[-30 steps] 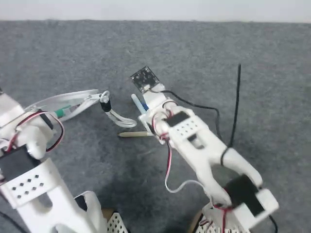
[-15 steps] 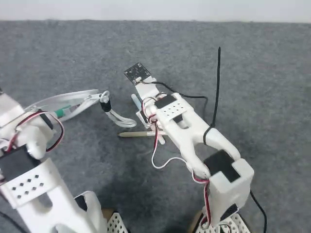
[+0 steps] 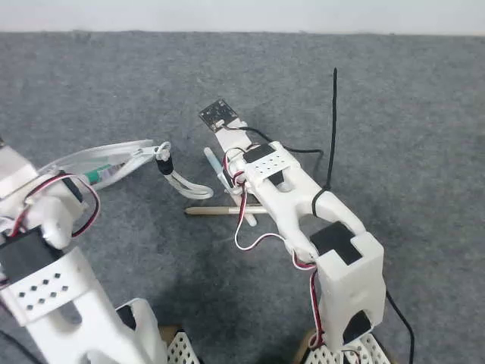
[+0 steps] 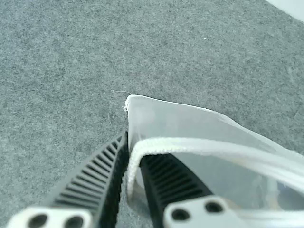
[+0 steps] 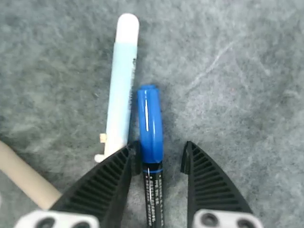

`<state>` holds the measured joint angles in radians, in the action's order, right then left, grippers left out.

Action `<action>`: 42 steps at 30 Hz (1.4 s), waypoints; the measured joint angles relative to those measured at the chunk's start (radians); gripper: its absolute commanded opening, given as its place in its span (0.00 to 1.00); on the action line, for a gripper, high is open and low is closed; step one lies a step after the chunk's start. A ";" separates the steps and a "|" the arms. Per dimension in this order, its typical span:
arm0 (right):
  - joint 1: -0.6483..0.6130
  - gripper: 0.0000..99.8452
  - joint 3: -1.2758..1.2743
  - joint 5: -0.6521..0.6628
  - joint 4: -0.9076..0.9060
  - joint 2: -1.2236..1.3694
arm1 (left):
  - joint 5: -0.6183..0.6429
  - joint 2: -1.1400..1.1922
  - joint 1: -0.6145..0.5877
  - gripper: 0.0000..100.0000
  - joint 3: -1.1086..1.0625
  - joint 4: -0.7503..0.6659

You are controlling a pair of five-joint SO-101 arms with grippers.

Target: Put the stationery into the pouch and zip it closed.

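The pouch (image 3: 102, 161), clear with a white zip, was held above the grey carpet (image 3: 394, 98) by the left arm, its rim pinched tight in the left gripper (image 4: 134, 149). Apart from it, the right gripper (image 5: 159, 148) hung low, jaws spread around a blue marker (image 5: 149, 118) lying just beside a pale blue pen (image 5: 121, 80); a beige pencil (image 3: 216, 211) lay near

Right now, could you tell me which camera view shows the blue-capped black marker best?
The right wrist view: the blue-capped black marker lies inside the open right hand, beside a pale blue pen. The high view has the right arm over that spot; the left wrist view faces the clear plastic pouch.
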<state>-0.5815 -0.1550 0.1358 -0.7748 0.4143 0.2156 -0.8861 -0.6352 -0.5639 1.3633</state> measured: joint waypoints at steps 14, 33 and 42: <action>0.032 0.01 0.044 0.086 -0.104 0.011 | 0.000 0.000 0.000 0.01 0.000 0.000; 0.120 0.01 0.126 -0.081 -0.354 -0.130 | 0.000 0.000 0.000 0.01 0.000 0.000; 0.117 0.01 0.006 -0.081 -0.356 -0.342 | 0.000 0.000 0.000 0.01 0.000 0.000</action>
<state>-0.4649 -0.1488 0.0545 -1.1308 0.0721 0.2156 -0.8861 -0.6352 -0.5639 1.3633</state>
